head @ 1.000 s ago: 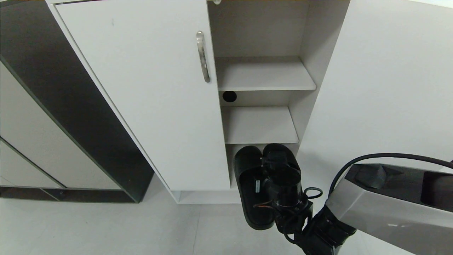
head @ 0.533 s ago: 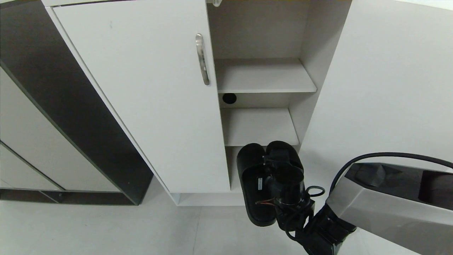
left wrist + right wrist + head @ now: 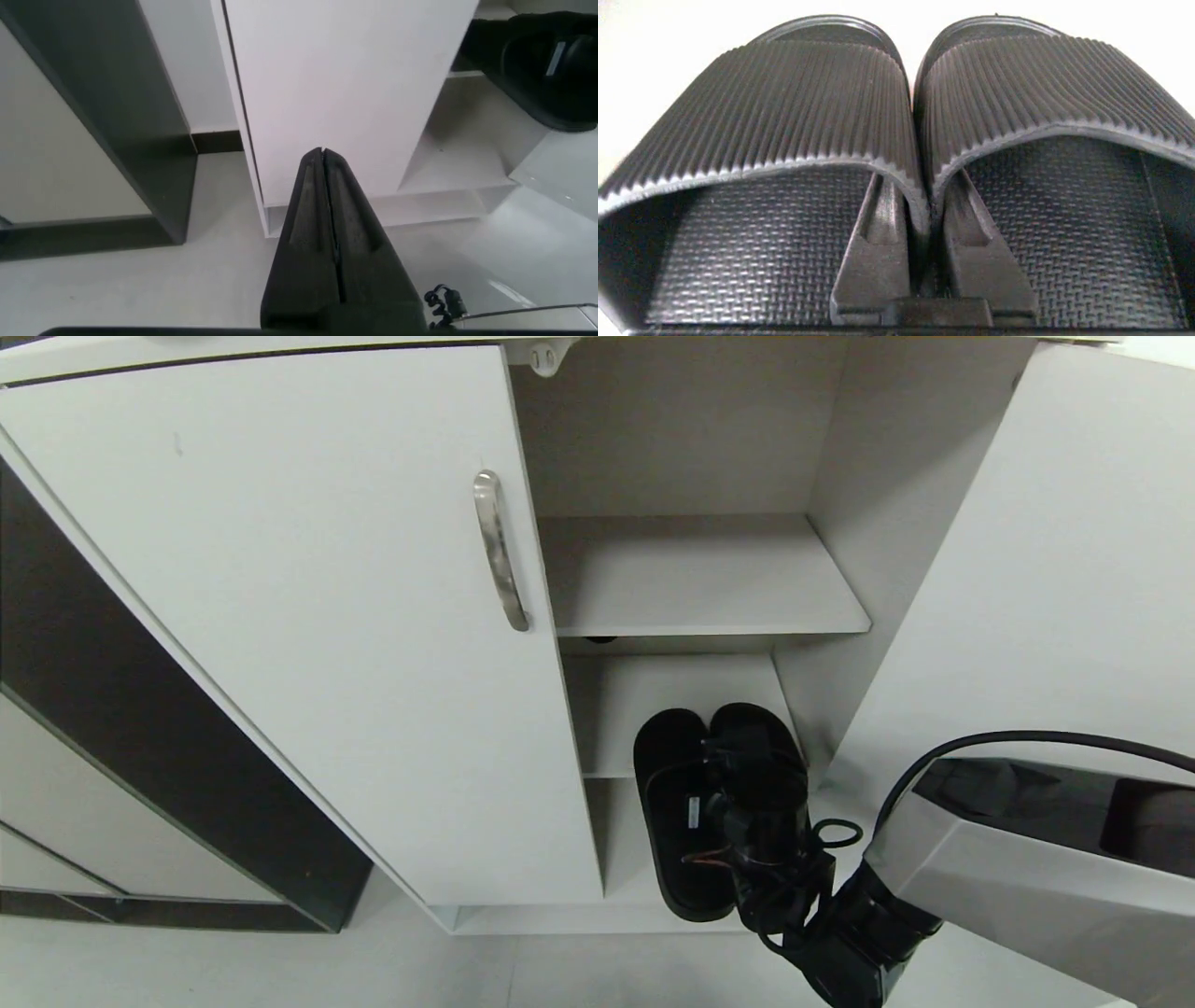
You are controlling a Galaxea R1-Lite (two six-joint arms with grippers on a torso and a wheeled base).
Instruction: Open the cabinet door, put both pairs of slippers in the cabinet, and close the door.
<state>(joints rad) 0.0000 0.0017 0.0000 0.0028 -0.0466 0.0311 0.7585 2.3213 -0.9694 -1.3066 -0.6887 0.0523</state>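
Head view: white cabinet [image 3: 672,429], left door [image 3: 280,569] shut, with metal handle [image 3: 501,551]; right door [image 3: 1055,569] swung wide open. Inside, upper shelf [image 3: 700,579] and middle shelf [image 3: 635,709], both bare. One black pair of slippers [image 3: 677,821] side by side at the open right half, toes toward the back, overlapping the front edge of the middle shelf; whether resting on anything cannot be told. Right gripper [image 3: 747,756] clamped on the slippers from the heel side. Pale floor [image 3: 233,961] below. Left wrist view: left gripper [image 3: 323,159] with fingers pressed together, well above the floor [image 3: 140,280], facing the bottom of the left door [image 3: 346,84]; dark panel [image 3: 103,103] beside the cabinet; slippers [image 3: 547,56] at the open side, well apart from this gripper. Right wrist view: slippers [image 3: 813,103] close up, ribbed straps touching at the middle. Right gripper [image 3: 920,233] with one of its fingers [image 3: 878,233] under each strap, pinching the two inner walls together.
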